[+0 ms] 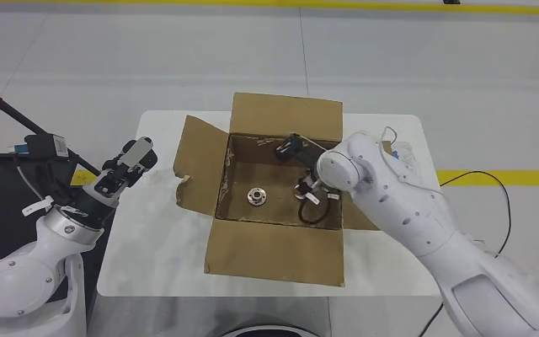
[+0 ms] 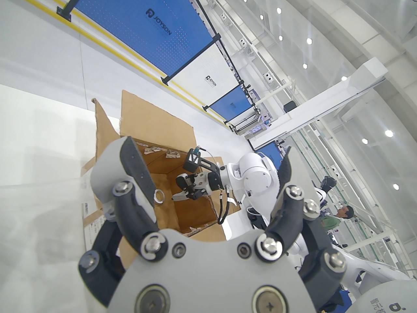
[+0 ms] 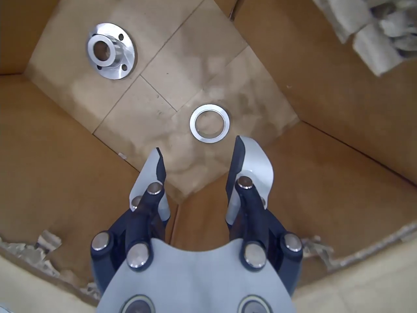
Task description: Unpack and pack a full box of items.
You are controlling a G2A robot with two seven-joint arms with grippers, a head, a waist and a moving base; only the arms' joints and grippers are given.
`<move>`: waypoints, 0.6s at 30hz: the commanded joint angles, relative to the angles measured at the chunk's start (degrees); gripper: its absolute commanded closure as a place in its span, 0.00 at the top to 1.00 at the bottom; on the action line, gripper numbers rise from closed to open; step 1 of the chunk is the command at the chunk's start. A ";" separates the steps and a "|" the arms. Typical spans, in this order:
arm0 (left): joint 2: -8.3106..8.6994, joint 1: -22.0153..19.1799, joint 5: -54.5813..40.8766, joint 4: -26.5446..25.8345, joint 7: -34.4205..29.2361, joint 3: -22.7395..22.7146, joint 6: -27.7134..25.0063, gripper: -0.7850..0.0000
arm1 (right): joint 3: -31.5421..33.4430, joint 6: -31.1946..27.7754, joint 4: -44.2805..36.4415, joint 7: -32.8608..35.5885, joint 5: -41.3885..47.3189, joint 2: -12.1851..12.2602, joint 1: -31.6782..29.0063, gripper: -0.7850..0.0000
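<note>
Cardboard box (image 1: pixel 274 248) stands open on the white desk (image 1: pixel 152 253), all flaps folded outward, in front of me as I run the rig. Two metal parts lie on its floor, apart from each other: a round flanged hub (image 3: pixel 110 51) with bolt holes, resting on its flange with the collar up, and a plain flat metal ring (image 3: pixel 210 126).

My right arm reaches down into the box. The right gripper (image 3: pixel 198 146) hangs just above the floor, close to the ring. Its jaws stand parted somewhat wider than the ring and hold nothing.

My left arm is out over the desk, well apart from the box on its left side. The left gripper (image 1: pixel 139 154) is spread wide and holds nothing.

With so little in the box, I judge it is either almost unpacked or only just starting to be refilled; I cannot tell which from this moment. If unpacking, the ring and the hub are still to come out, and the whole repacking is left. The ring looks like the nearer pick.
</note>
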 commanded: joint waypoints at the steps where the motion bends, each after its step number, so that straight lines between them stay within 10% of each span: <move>1: 0.00 0.00 0.00 0.00 0.00 0.00 0.00 1.00 | -0.72 -0.44 2.21 -0.64 0.61 -0.66 0.52 0.51; 18: 0.00 0.00 0.00 0.00 0.00 0.00 0.00 1.00 | -4.53 -0.33 13.88 -3.46 -0.20 -5.17 2.85 0.44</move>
